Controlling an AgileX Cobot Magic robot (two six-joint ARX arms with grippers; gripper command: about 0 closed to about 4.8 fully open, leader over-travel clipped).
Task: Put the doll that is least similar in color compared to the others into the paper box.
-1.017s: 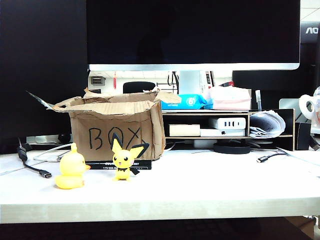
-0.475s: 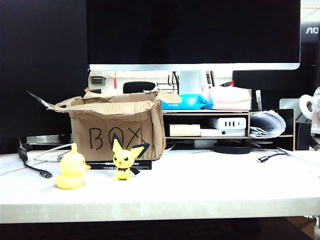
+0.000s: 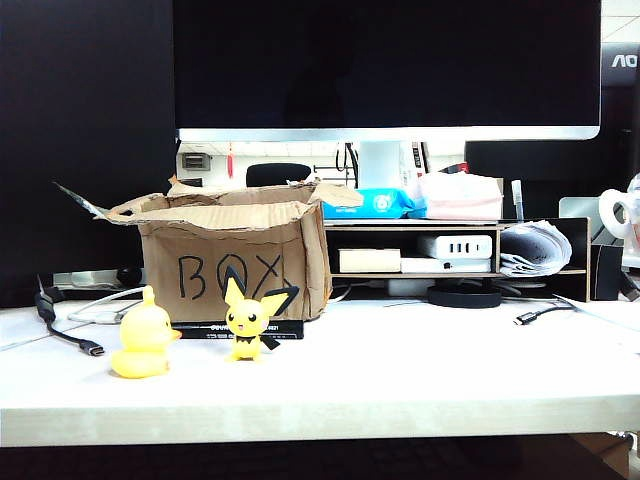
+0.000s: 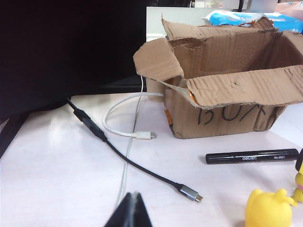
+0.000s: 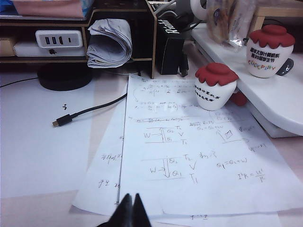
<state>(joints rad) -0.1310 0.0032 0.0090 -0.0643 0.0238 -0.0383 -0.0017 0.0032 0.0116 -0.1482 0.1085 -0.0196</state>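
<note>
The doll stands in front of the paper box. The paper box [image 3: 235,255] stands at the back left of the table with its torn flaps open and "BOX" written on the front; its inside is hidden from the exterior view. In the left wrist view the paper box [image 4: 227,90] lies well ahead of my left gripper [image 4: 132,195], which is shut and empty, low over the table near two cables. My right gripper [image 5: 131,196] is shut and empty above written paper sheets [image 5: 189,156]. Neither gripper appears in the exterior view.
A plain yellow duck figure [image 3: 143,340] and a yellow figure with black-edged ears [image 3: 247,318] stand in front of the box, with a black marker [image 4: 251,156] between them and it. A black USB cable [image 4: 142,165] and a white cable [image 4: 123,118] trail left. A red-lidded jar [image 5: 215,86] stands on the right.
</note>
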